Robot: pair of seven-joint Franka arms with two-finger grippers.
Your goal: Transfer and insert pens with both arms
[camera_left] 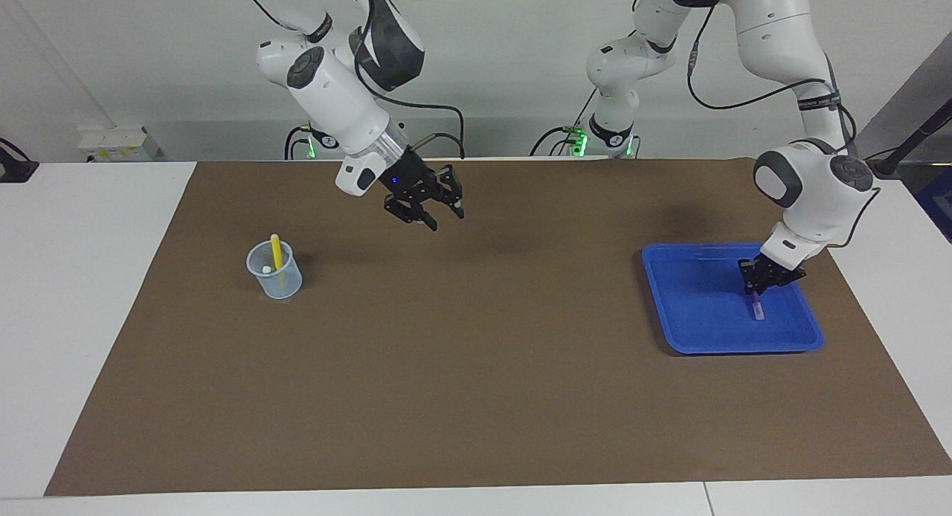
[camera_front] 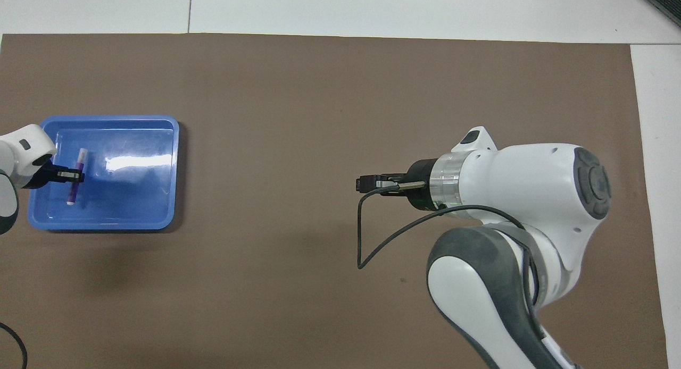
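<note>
A purple pen (camera_left: 756, 305) (camera_front: 74, 177) is in the blue tray (camera_left: 699, 308) (camera_front: 133, 193) at the left arm's end of the table. My left gripper (camera_left: 768, 276) (camera_front: 68, 174) reaches down into the tray and is shut on the pen's purple part. The pen's pale end points away from me along the tray floor. A yellow pen (camera_left: 276, 252) stands in a clear cup (camera_left: 275, 274) at the right arm's end, beside a small whitish tip. My right gripper (camera_left: 439, 215) (camera_front: 364, 184) hangs open and empty over the bare mat between cup and tray. In the overhead view the right arm hides the cup.
A brown mat (camera_left: 476, 367) covers most of the white table. Two small arm bases with green lights (camera_left: 576, 140) stand at the robots' edge. A loose black cable (camera_front: 367, 236) hangs from the right wrist.
</note>
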